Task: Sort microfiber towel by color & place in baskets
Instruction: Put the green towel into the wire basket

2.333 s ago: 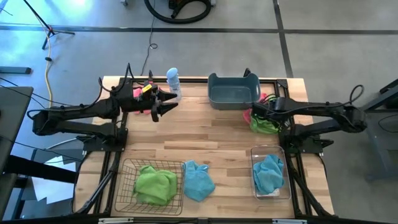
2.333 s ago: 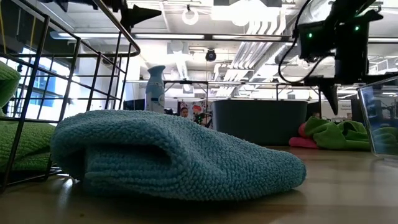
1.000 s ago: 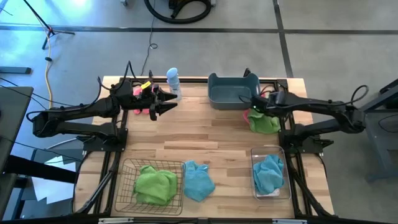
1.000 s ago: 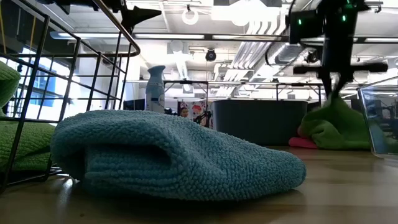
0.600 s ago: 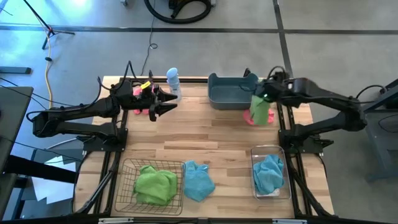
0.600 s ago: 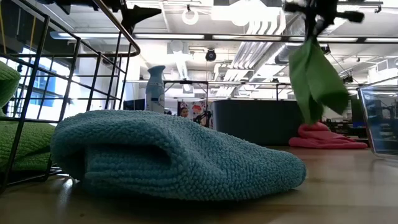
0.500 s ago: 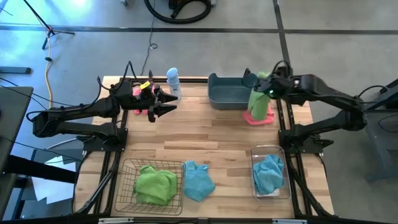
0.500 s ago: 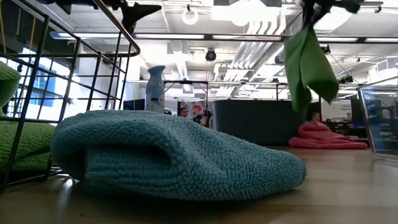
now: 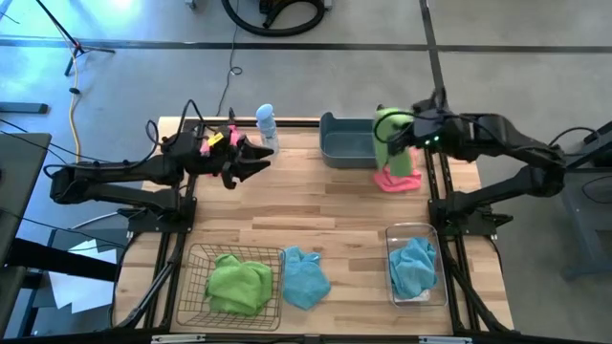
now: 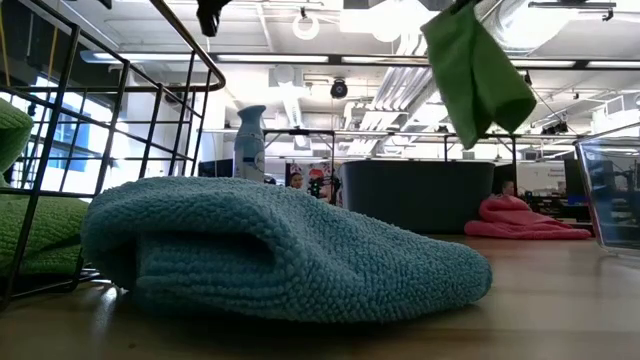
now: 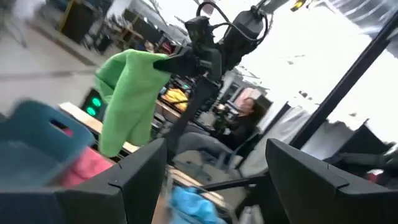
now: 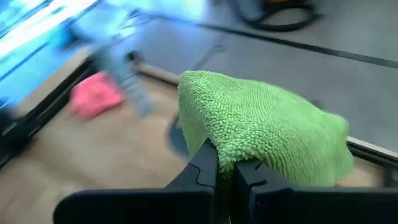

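From above, the right tool point(image 9: 400, 139) pinches a green towel point(image 9: 388, 136) aloft just right of the blue-grey tub point(image 9: 346, 139), while the left tool point(image 9: 251, 160) hovers spread wide near the spray bottle point(image 9: 266, 123). At worktop level the towel point(image 10: 476, 72) dangles clear above the worktop point(image 10: 560, 300). The right wrist view shows the fingers point(image 12: 205, 163) clamped on green cloth point(image 12: 261, 127).
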Tool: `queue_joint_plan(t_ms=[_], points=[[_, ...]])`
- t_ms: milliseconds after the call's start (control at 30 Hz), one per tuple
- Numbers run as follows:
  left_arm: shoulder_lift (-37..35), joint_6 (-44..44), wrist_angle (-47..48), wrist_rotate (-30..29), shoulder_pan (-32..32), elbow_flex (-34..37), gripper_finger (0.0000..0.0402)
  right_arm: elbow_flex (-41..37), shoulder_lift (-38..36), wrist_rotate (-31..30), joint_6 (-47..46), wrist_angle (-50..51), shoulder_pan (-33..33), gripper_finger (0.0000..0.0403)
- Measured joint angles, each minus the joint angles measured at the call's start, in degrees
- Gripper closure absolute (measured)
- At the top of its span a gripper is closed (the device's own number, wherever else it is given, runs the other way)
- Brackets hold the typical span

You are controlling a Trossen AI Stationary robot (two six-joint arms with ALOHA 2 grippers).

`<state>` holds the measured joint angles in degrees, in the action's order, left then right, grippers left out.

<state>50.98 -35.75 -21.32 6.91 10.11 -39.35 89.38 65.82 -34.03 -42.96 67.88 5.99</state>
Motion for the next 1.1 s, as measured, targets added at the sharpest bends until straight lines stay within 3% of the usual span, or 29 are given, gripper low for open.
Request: queue_joint_plan(t_ms=[233,400,533,800,1100], points=[[0.0,-8.0,-0.39,-2.2,-4.39,0.0,0.0139,-9.81,0.11,12.42,8.09,-23.25,-5.56,0.0403],[-0.01,-5.18,-5.07,-3.81,-6.69,-0.3,0.0139,-16.87,0.64,20.9,10.03,-46.09,-10.29,0.0403],[-0.28,-0.08,-5.8,-4.38,-7.19,-1.24,0.0139,-19.26,3.77,23.61,10.92,-58.12,-14.67,0.0403],[-0.24,9.81,-5.27,-4.43,-7.17,-1.29,0.0139,-16.71,16.46,24.88,16.02,-75.21,-22.49,0.0403],[-0.24,18.94,-5.27,-4.4,-7.17,-1.29,0.0139,-1.08,33.77,26.49,16.5,-76.37,-24.8,0.0403]])
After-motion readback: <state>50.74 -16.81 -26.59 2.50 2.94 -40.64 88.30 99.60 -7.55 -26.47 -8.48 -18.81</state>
